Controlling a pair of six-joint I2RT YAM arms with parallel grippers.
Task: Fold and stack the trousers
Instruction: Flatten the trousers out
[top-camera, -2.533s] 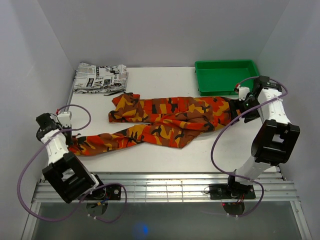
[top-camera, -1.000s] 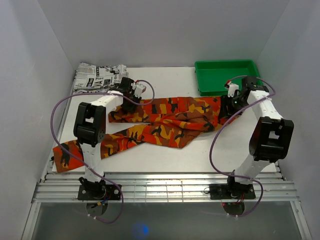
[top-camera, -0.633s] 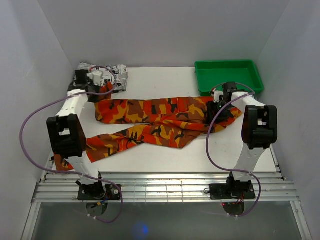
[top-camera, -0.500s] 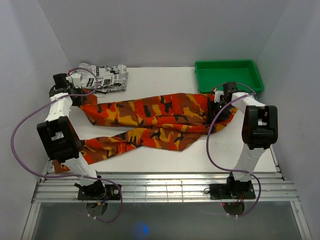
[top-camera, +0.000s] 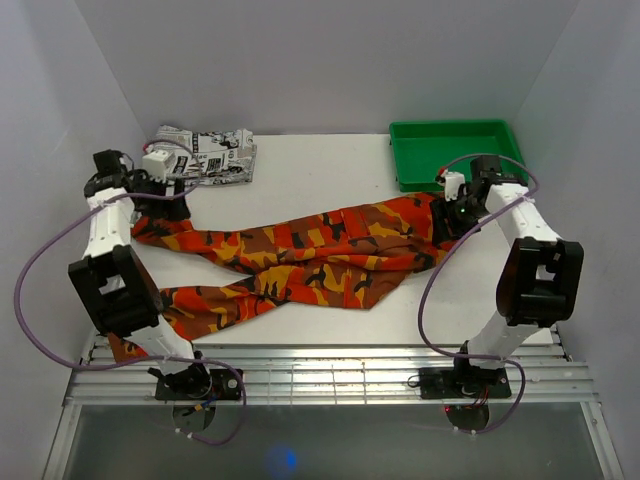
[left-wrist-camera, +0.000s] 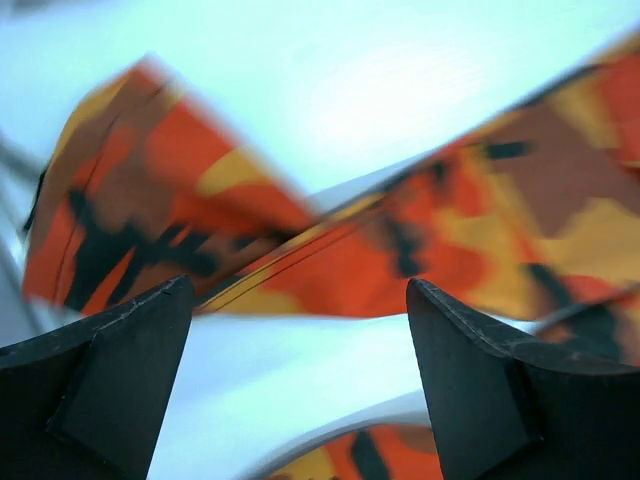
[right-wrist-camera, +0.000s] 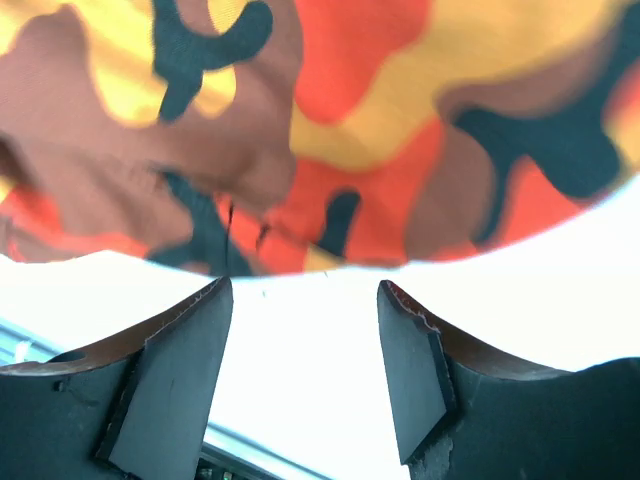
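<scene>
The trousers (top-camera: 300, 250), in orange, red, yellow and black camouflage, lie spread across the table. One leg runs left to its end near my left gripper (top-camera: 160, 192). The other leg trails to the front left edge. In the left wrist view my left gripper (left-wrist-camera: 300, 290) stands wide open and empty, with blurred trousers (left-wrist-camera: 480, 230) just beyond the fingertips. My right gripper (top-camera: 444, 214) sits at the trousers' right end. In the right wrist view my right gripper (right-wrist-camera: 305, 288) is open over bare table, and the trousers' (right-wrist-camera: 330, 130) edge lies just ahead of it.
A folded black-and-white newspaper-print garment (top-camera: 205, 155) lies at the back left, close behind my left gripper. A green tray (top-camera: 455, 150) stands at the back right, just behind my right arm. White walls enclose the table on three sides.
My left gripper has opened and let go of the leg end, which now lies flat at the left. The trousers have shifted toward the front. My right arm has swung back to the right.
</scene>
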